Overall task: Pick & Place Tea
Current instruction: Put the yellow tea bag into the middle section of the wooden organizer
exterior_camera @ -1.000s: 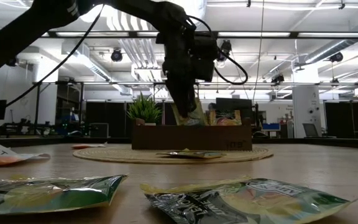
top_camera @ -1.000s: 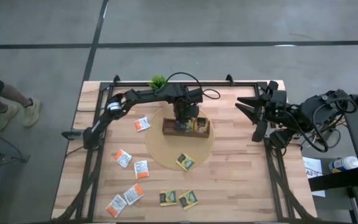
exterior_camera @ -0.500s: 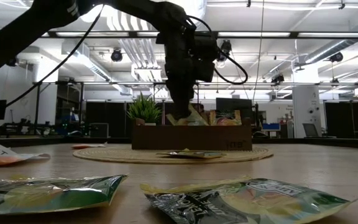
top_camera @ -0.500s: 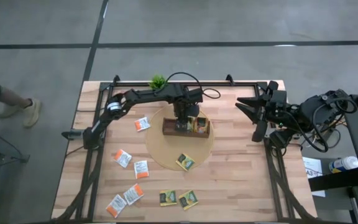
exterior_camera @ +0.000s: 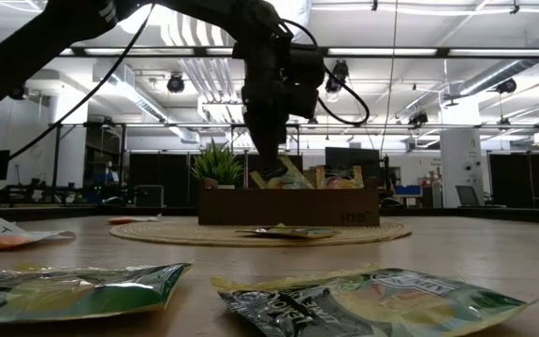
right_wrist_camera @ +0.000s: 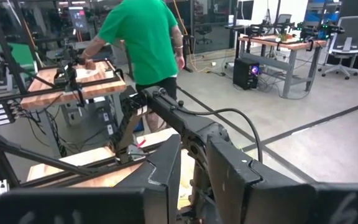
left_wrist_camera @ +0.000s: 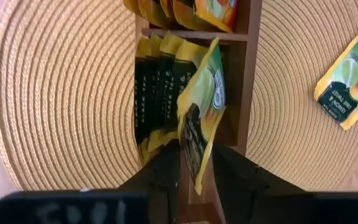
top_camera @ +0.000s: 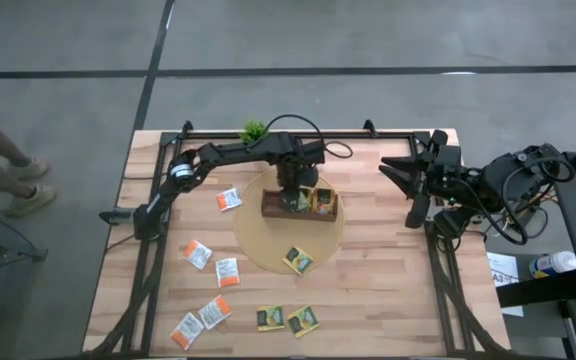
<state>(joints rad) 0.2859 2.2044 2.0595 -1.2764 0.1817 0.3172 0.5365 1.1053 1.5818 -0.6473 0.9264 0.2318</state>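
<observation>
My left gripper [top_camera: 293, 197] points down over the brown compartment tray [top_camera: 268, 210] on the round woven mat [top_camera: 258, 250]. It is slightly open around a dark green-and-yellow tea sachet [left_wrist_camera: 201, 112]. Several sachets of the same kind [left_wrist_camera: 157, 87] stand on edge in that compartment, and orange ones [left_wrist_camera: 191, 9] fill the one beside it. Loose white-and-orange sachets [top_camera: 197, 254] and green ones [top_camera: 299, 260] lie flat on the mat and table. No red-pink sachet shows. My right gripper [top_camera: 408, 190] waits slightly open at the table's right edge. My left gripper [left_wrist_camera: 196, 165] has the dark green-and-yellow sachet loose between its parted fingers, from above and pointing down. The sachet leans tilted in the tray between the fingers. Its lower end [left_wrist_camera: 211, 56] reaches into the tray's middle compartment beside the standing sachets.
A small potted plant [top_camera: 255, 131] stands at the table's far edge behind the tray. More loose sachets [top_camera: 271, 318] lie near the table's near edge, two of them close in the low view [exterior_camera: 372, 300]. A person's legs [top_camera: 8, 170] show on the floor left of the table.
My left gripper has risen slightly over the tray and has opened a little around the sachet, whose lower end stays in the compartment. The person at the left has stepped along the floor.
</observation>
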